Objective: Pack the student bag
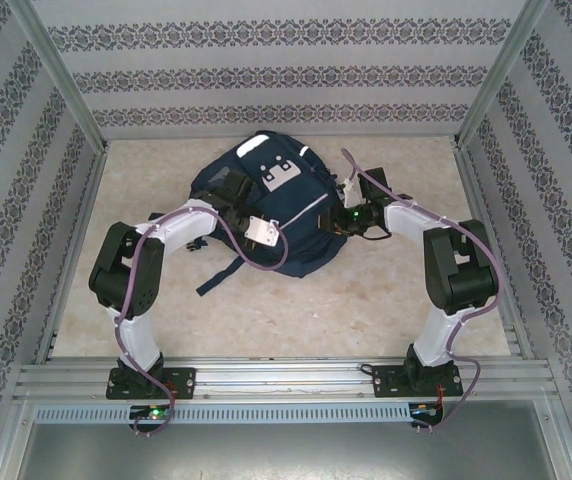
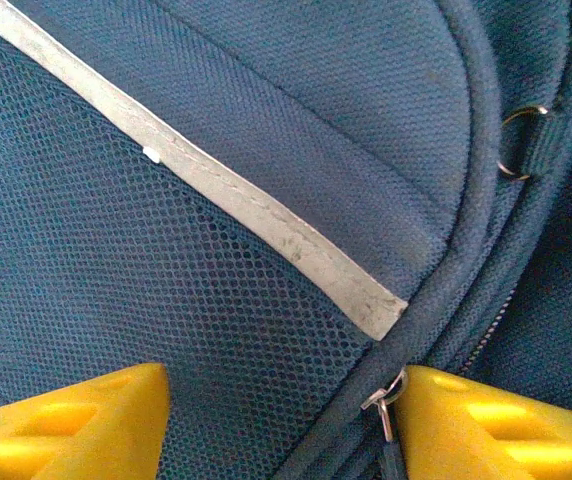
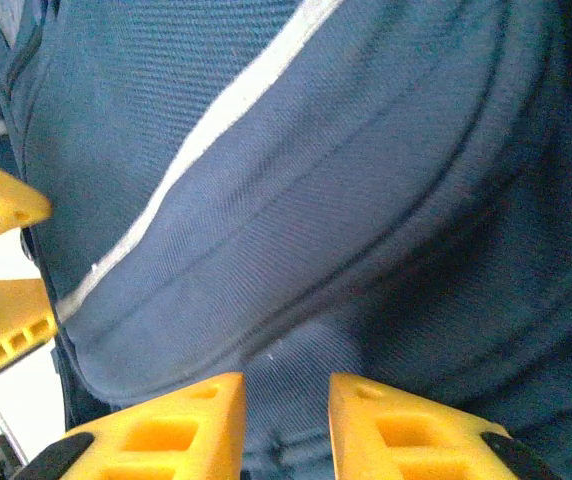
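The student bag [image 1: 301, 235], a navy backpack with white patches, lies in the middle of the table. My left gripper [image 1: 249, 212] rests on its left side. In the left wrist view this gripper [image 2: 281, 420] stands open, its yellow fingers wide apart over the mesh pocket [image 2: 136, 290], with a metal zipper pull [image 2: 384, 402] beside the right finger. A grey reflective stripe [image 2: 266, 220] runs above it. My right gripper [image 1: 330, 222] presses against the bag's right side. There its fingers [image 3: 286, 420] leave a narrow gap over navy fabric [image 3: 366, 200], with nothing clearly pinched.
A dark strap [image 1: 221, 275] trails from the bag toward the near left. Bare tabletop [image 1: 296, 310] lies between the bag and the arm bases. Patterned walls and metal posts [image 1: 66, 90] enclose the table. The left gripper's yellow fingers [image 3: 1, 210] show at the right wrist view's left edge.
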